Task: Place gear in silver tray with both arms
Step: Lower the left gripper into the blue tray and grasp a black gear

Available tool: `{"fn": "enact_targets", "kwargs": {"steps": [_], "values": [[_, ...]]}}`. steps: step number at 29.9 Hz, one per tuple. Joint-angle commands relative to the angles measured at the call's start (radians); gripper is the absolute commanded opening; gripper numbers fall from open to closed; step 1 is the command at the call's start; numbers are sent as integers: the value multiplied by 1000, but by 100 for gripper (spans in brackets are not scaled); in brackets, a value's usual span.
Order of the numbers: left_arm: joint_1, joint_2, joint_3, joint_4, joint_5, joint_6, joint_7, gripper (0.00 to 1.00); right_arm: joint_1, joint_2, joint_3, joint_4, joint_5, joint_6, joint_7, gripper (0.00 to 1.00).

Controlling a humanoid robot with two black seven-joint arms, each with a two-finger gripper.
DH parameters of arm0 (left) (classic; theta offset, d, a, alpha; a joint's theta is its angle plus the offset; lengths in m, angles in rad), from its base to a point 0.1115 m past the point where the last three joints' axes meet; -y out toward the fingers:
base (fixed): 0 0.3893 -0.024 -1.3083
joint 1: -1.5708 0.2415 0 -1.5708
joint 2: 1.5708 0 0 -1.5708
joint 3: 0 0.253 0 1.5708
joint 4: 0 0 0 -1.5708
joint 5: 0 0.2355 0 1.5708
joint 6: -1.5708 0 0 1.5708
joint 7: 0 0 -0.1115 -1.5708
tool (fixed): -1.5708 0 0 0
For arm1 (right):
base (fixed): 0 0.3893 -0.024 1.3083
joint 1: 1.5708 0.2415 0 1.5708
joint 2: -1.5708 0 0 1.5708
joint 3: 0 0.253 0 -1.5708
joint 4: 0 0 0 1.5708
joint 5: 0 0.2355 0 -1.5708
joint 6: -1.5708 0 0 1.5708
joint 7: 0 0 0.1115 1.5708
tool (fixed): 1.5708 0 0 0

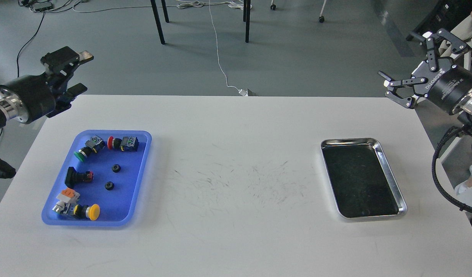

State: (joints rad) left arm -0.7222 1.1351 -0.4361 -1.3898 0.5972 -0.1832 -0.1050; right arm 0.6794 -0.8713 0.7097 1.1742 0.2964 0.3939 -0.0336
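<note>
Silver tray [403,204]: shiny rim, dark bottom, empty, below right pincer [407,61], fingers spread. Left pincer [80,73] fingers apart, above blue tray [138,200]. Arms cut off at edges.

The silver tray [389,177] is shiny metal with a dark, mirror-like bottom. The blue tray [142,169] looks like smooth plastic. The white table [236,154] is matt, its middle scuffed with fine dark scratches.

"robotiq" in white letters stands on the right end effector [407,63] body; smaller print beside it is unreadable.
</note>
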Motion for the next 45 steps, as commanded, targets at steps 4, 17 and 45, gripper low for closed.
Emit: {"fn": "enact_targets", "kwargs": {"steps": [4, 17, 45], "values": [[17, 107, 74, -97, 321, 2, 1, 98, 2, 0, 11, -7, 0, -1, 6, 99], [30, -58, 281, -49, 969, 160, -18, 97, 0, 8, 10, -16, 0, 0, 8, 99], [119, -341, 306, 334, 1078, 241, -33, 79, 0, 11, -1, -48, 0, 5, 8, 99]]}}
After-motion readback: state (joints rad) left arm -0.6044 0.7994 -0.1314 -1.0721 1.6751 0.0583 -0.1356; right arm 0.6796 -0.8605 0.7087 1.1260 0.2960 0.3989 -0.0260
